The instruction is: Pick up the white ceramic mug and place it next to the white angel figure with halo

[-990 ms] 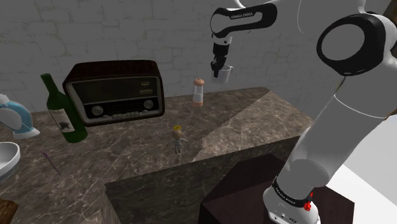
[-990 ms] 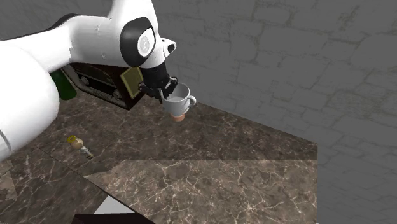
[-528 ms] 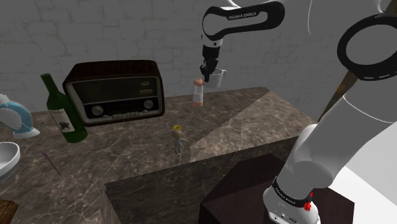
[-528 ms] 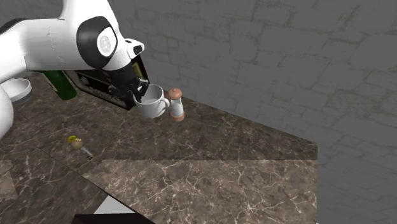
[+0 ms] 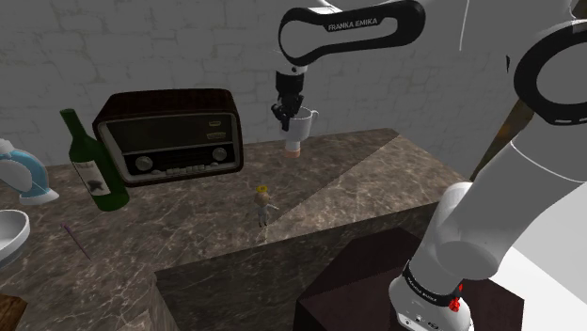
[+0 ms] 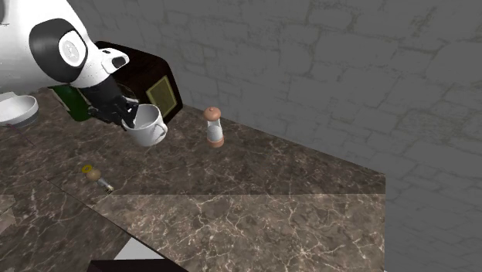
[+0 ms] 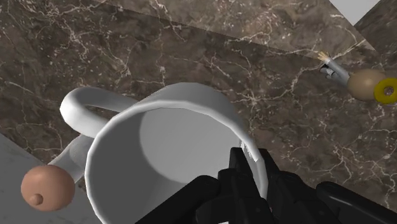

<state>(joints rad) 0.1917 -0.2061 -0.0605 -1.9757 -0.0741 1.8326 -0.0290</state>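
While clamped in the jaws, mug (image 6: 147, 127) now beyond the shaker (image 6: 214, 126), nearer the radio (image 5: 169, 136).

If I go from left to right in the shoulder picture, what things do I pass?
Green bottle with a pale label → dark brown boxy radio → small angel figure with a yellow halo → white mug clasped by the black gripper.

mug (image 6: 147, 131) | clamped in jaws (off the counter (image 6: 270, 209)) | figure (image 6: 93, 173) well apart

Radio (image 5: 169, 136), green bottle (image 5: 99, 174) and shaker (image 6: 214, 127) on counter (image 6: 270, 209).
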